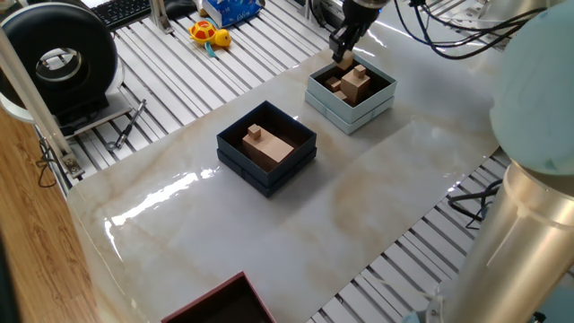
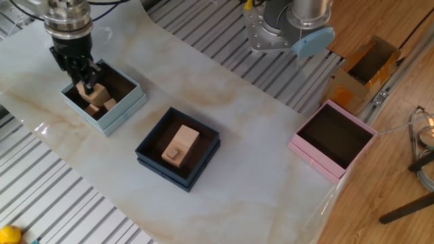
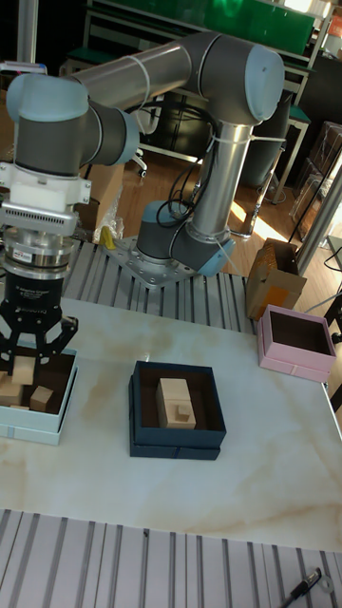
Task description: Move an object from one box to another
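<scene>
My gripper (image 1: pixel 343 54) hangs over the far edge of the pale blue-grey box (image 1: pixel 357 117), shut on the object (image 1: pixel 344 63), a small pale tan wooden block. The other fixed view shows the gripper (image 2: pixel 84 78) with the object (image 2: pixel 87 88) just above the pale box (image 2: pixel 116 115), which holds several wooden pieces. From the tall fixed view the gripper (image 3: pixel 33 357) and object (image 3: pixel 24 369) sit above the pale box (image 3: pixel 34 432). The dark navy-black box (image 1: pixel 289 169) (image 2: pixel 169 173) (image 3: pixel 177 445) stands apart in the middle, holding a flat brown block topped by a tiny cube.
A pink box (image 2: pixel 306 153) (image 3: pixel 294 365) stands at one end of the marble sheet, with a cardboard box (image 2: pixel 352 88) beyond it. The arm's base (image 2: pixel 285 30) is mounted at the table's side. A yellow toy (image 1: pixel 208 34) and a black round device (image 1: pixel 58 58) lie on the slatted table.
</scene>
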`<state>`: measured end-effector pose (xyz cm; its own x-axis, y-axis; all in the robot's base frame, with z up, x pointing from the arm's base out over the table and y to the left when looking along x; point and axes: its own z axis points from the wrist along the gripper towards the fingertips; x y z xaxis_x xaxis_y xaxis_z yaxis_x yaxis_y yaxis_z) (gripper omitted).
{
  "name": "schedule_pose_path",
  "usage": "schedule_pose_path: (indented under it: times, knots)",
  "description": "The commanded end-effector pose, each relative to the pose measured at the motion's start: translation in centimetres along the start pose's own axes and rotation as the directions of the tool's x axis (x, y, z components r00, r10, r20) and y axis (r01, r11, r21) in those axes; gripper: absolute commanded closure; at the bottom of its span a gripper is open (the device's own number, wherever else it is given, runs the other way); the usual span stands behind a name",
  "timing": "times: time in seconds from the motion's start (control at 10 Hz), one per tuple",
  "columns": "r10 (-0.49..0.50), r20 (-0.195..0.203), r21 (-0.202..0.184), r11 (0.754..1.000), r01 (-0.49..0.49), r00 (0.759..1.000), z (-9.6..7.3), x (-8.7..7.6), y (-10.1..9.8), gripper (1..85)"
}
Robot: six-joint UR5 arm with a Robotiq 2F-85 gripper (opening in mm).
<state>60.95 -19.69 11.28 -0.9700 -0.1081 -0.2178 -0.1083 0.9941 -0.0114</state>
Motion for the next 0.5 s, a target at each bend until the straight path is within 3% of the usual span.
schedule_pose_path:
  times: [0.0,0.1,0.4]
  knots:
    - [0.033,-0.009,-0.055,0.998,-0.033,0.999,0.9,1.0,1.1,84.3]
    - [0.015,-0.009,-0.029,0.999,-0.015,1.0,1.5,1.8,0.6,84.3]
    - [0.011,-0.032,-0.014,1.0,-0.012,0.999,1.7,2.9,-0.4,84.3]
